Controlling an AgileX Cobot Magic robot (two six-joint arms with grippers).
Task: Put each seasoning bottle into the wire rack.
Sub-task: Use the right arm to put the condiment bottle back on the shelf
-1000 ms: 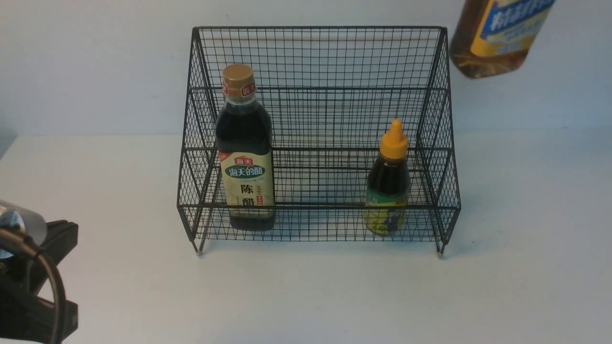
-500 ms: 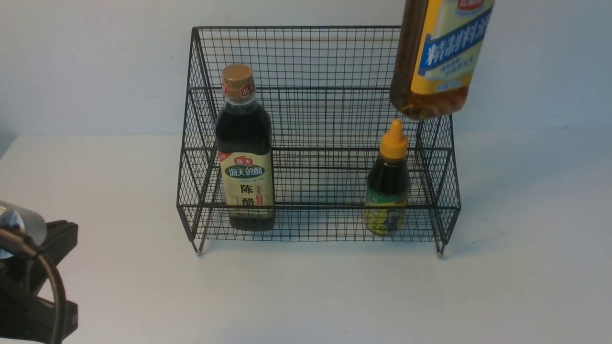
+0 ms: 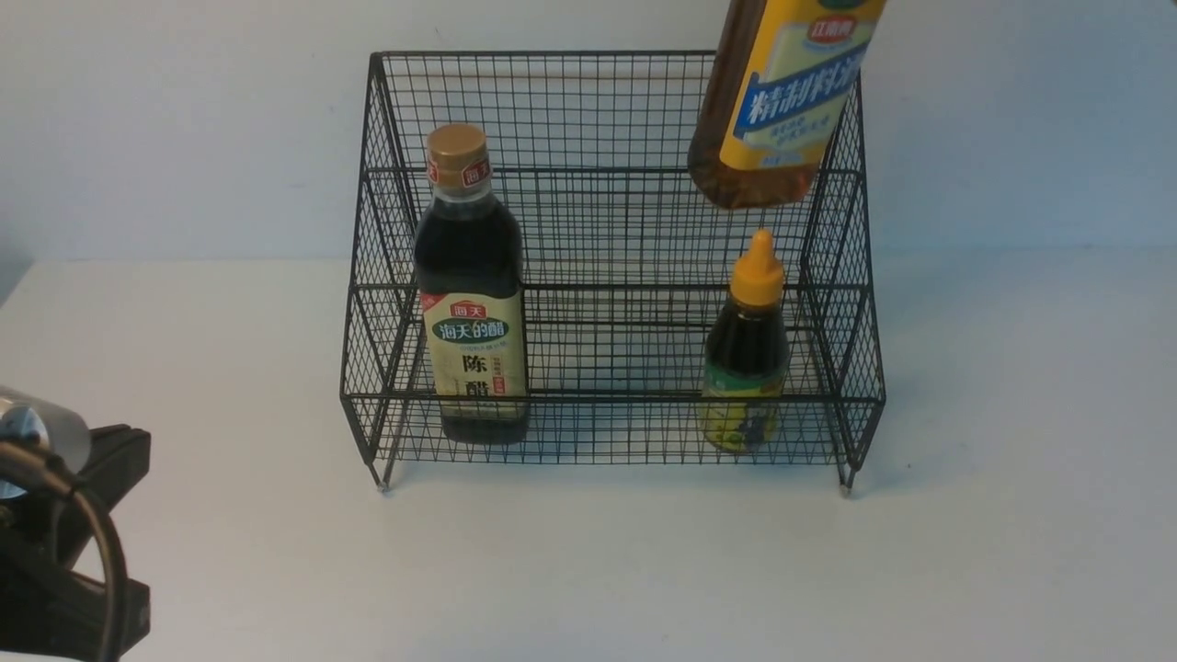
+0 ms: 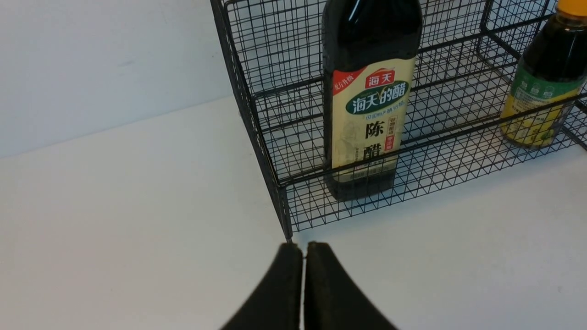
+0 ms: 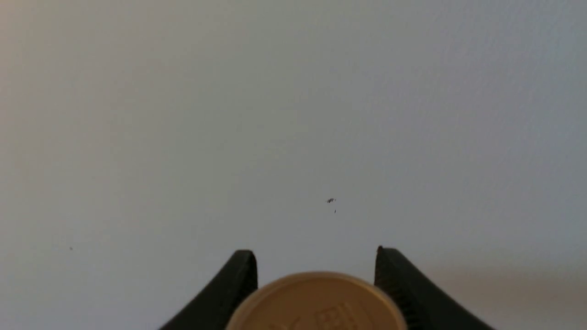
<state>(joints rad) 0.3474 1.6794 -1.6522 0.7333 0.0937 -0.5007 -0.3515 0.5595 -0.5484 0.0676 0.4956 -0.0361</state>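
The wire rack (image 3: 611, 405) stands mid-way along the far edge of the surface (image 3: 184, 368), its back close to the wall (image 3: 184, 138). Two bottles stand upright on its lower tier: the vinegar bottle (image 3: 471, 294) at the left end and the squeeze bottle (image 3: 747, 354) at the right end, well apart. The front mesh crosses the bases of both.

The amber bottle (image 3: 782, 92) hangs in the air over the rack's right end, tilted, with its base above the squeeze bottle's orange nozzle and not touching it. Its neck and top are cut off by the upper edge of the front view, so what holds it does not show there. Whether its base is over the upper or the lower tier cannot be told.

In the right wrist view the right fingers (image 5: 224, 293) are clamped on either side of a round tan cap (image 5: 316, 302), which is cut off at the edge. The bottle's body is hidden under the cap, and only bare wall shows beyond.

The left fingers (image 4: 279, 293) are pressed together with nothing between them, their tips in the air well to the left of the rack. In the front view only part of the left arm (image 3: 55, 542) shows, at the surface's near left corner, cut off by the picture's edges.
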